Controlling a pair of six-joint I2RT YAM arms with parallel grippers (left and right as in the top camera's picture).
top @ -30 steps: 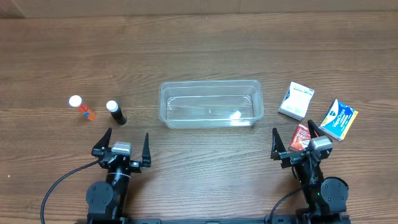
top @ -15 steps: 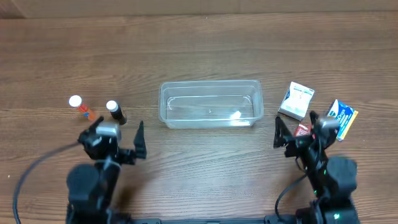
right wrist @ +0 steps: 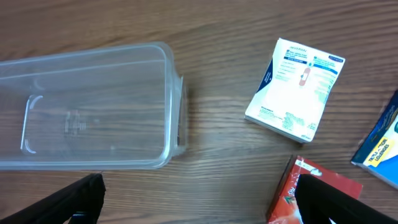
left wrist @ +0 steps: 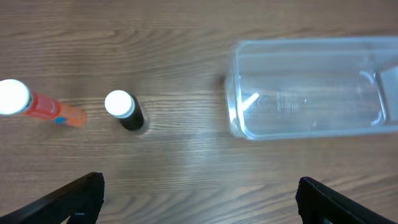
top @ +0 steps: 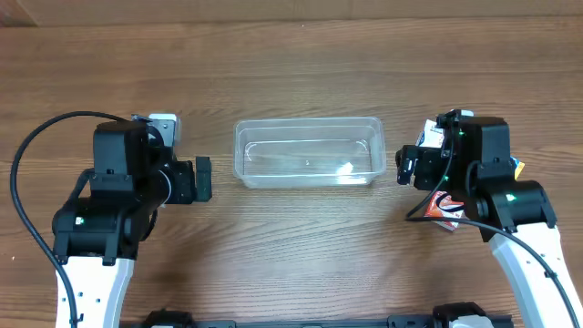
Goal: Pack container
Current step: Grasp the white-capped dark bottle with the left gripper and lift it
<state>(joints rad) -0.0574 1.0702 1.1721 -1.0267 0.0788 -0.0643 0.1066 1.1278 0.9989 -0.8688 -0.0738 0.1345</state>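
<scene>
Left fingers [left wrist: 69, 200] and right fingers [right wrist: 73, 200] hang spread wide and empty, either side of the clear container [top: 308, 153] on the bench [top: 291, 64].

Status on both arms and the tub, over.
Left gripper open, empty. Right gripper open, empty. Container empty, nothing packed. Nothing blocking: black bottle under left arm, white box under right.

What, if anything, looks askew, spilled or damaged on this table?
Nothing stands out. The container sits upright, empty and undamaged. The orange bottle and black bottle to its left, and the white box, red packet and blue packet to its right, show no spill. The orange bottle is not tipped.
</scene>
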